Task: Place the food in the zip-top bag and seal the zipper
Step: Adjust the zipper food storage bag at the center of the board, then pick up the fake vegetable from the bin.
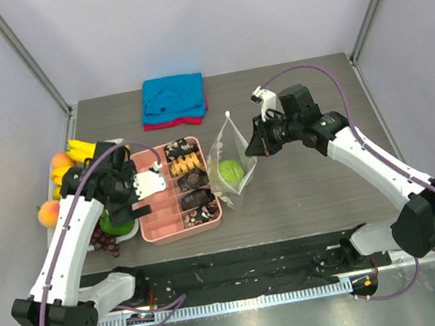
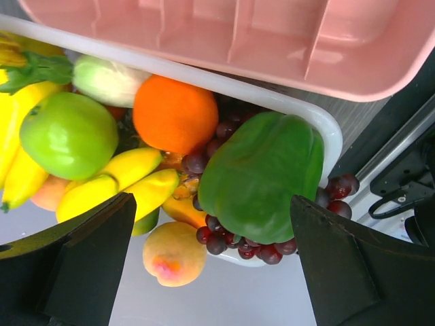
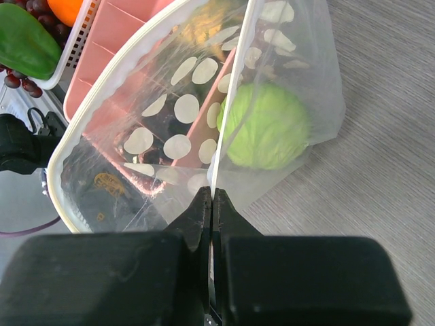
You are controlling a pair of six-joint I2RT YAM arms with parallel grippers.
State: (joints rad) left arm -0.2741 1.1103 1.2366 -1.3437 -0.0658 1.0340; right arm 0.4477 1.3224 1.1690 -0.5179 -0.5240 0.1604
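Plastic: one dotted zip-top bag (image 1: pixel 232 161) touching your pink box (image 1: pixel 174 193), one green food (image 3: pixel 265 125) inside.
Right gripper (image 3: pixel 211 204): clamped on the bag's edge.
Left gripper (image 2: pixel 214 255): fingers apart above fruit tray (image 2: pixel 327 130).
Room: tabletop (image 1: pixel 305 192) right of bag.

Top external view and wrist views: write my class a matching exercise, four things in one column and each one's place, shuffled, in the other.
Things:
1. zip-top bag
2. round green food
3. cloth
4. green pepper

Places:
a. in the white tray, on grapes
b. pinched in the right end effector
c. folded at the far edge of the table
d. inside the bag

Pairs: 1-b, 2-d, 3-c, 4-a
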